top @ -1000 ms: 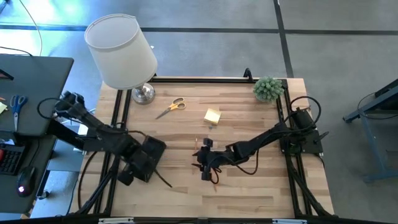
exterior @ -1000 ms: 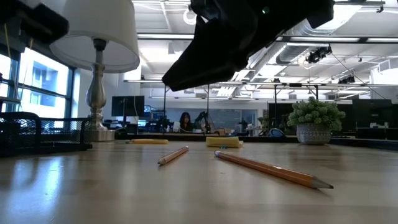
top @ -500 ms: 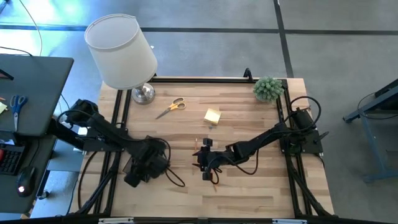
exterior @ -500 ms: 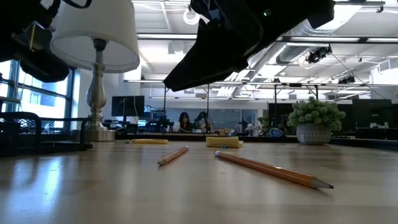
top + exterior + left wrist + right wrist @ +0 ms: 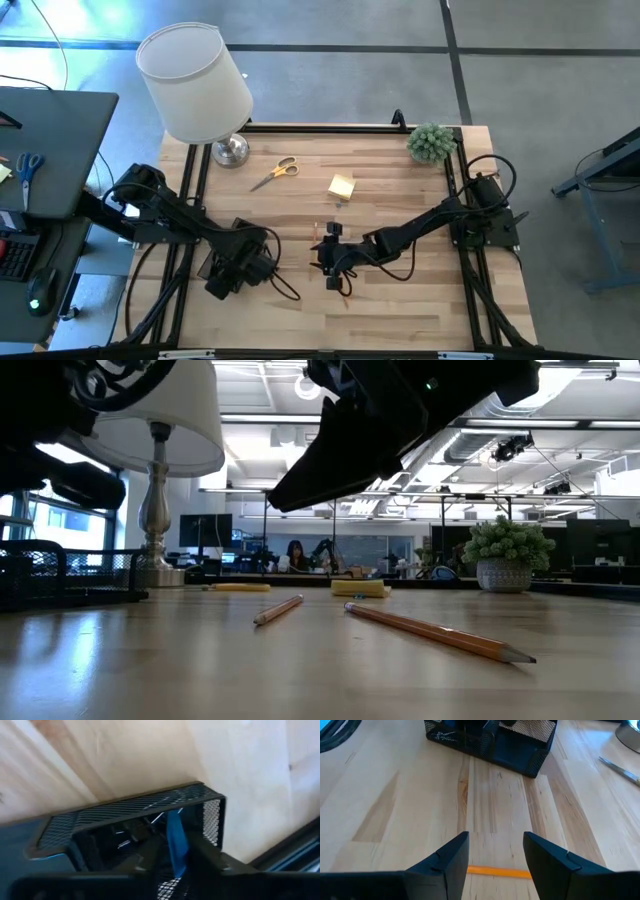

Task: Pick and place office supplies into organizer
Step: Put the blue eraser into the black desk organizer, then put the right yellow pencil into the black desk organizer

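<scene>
The black mesh organizer (image 5: pixel 125 812) stands at the table's near left, mostly hidden under my left arm in the high view (image 5: pixel 218 276). It also shows in the right wrist view (image 5: pixel 490 740). My left gripper (image 5: pixel 176 855) is over its end compartment, opening around the small blue piece (image 5: pixel 176 840). My right gripper (image 5: pixel 495 855) is open and hovers mid-table (image 5: pixel 330 258) over a wooden pencil (image 5: pixel 497 871). Two pencils (image 5: pixel 278 609) (image 5: pixel 430 630) lie flat on the table. Yellow-handled scissors (image 5: pixel 275 172) and the yellow sticky-note pad (image 5: pixel 341 186) lie farther back. My left gripper has the small blue piece loosely between its two fingers. The piece stands on end between them, over the organizer's end compartment. Whether it touches the organizer's floor I cannot tell.
A white-shaded lamp (image 5: pixel 195 85) with a chrome base stands at the far left corner. A small green plant (image 5: pixel 432 142) stands at the far right corner. Bare wood lies between the organizer and my right gripper.
My left arm has swung in and come down over the organizer, its gripper shifting a little toward the table's near edge and right.
</scene>
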